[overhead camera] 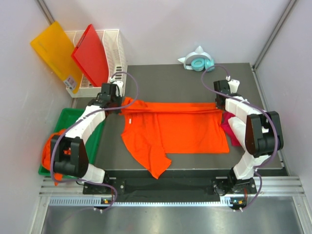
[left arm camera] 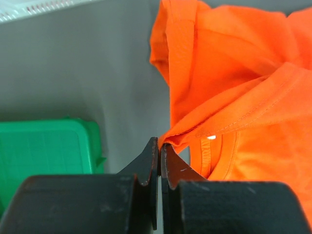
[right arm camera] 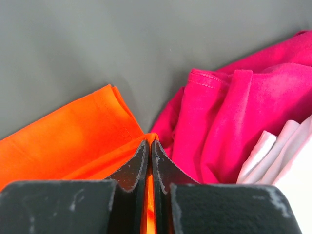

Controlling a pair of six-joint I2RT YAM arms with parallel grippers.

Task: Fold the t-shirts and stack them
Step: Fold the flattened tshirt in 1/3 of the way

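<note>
A bright orange t-shirt (overhead camera: 180,127) lies spread on the dark mat, its far edge folded over between the two grippers. My left gripper (overhead camera: 118,104) is shut on its far left edge; the left wrist view shows the jaws (left arm camera: 159,146) pinching the orange hem (left arm camera: 234,122). My right gripper (overhead camera: 219,105) is shut on the far right corner; the right wrist view shows orange cloth (right arm camera: 73,136) between the jaws (right arm camera: 150,144). A magenta-pink t-shirt (overhead camera: 230,127) lies under the right arm, also in the right wrist view (right arm camera: 234,122), with white cloth (right arm camera: 278,151) beside it. More orange cloth (overhead camera: 47,152) hangs from the bin.
A green bin (overhead camera: 66,122) stands at the mat's left edge. A white rack (overhead camera: 109,48) at the back left holds a red board (overhead camera: 91,53) and a yellow-orange board (overhead camera: 54,51). Teal-and-white headphones (overhead camera: 199,62) lie at the back. Grey walls close in on both sides.
</note>
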